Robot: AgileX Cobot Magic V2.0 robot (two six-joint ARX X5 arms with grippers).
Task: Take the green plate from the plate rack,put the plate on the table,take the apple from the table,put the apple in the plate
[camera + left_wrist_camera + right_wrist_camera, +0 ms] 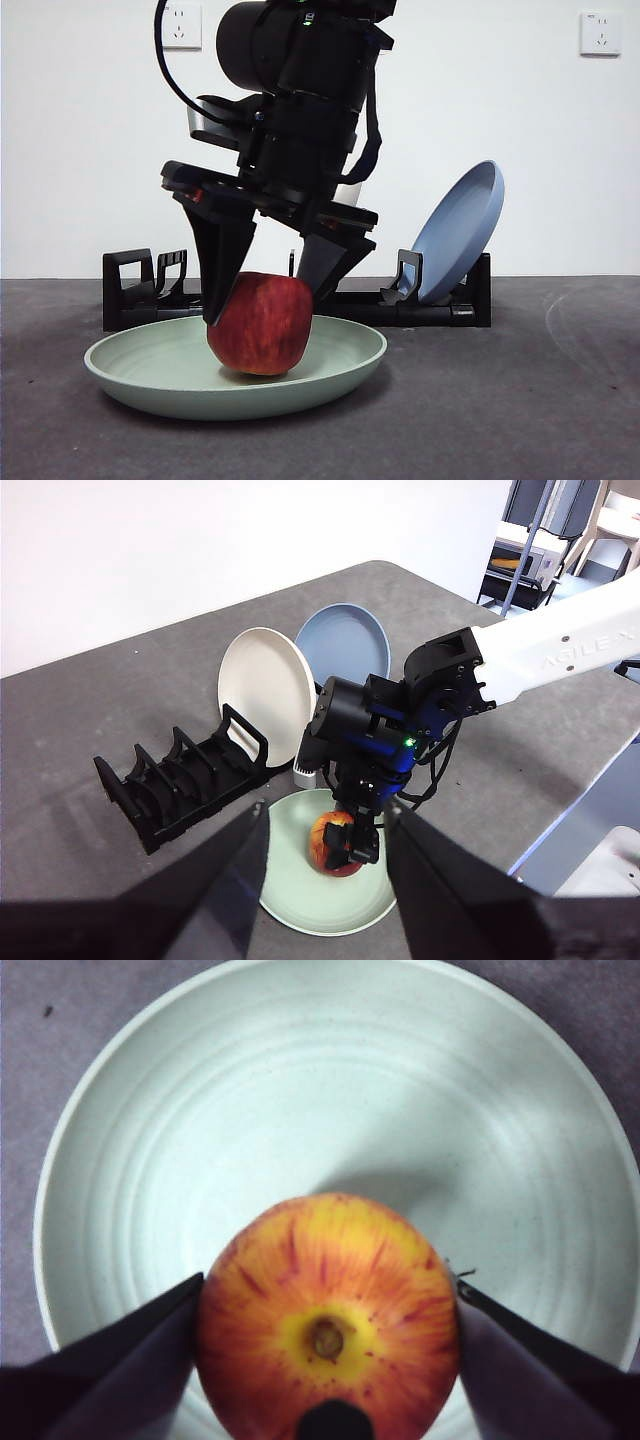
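Front view sits low, level across the worktop (560,400); left wrist looks down from high, far off; right wrist hangs close above — all share the green plate (150,380) and apple (262,325).

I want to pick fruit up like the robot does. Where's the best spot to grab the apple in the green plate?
Grab the apple from straight above, across its widest middle, one jaw on each rounded side. It sits stem-up in the green plate, whose rim blocks a low sideways reach. The right gripper is set around it just so.
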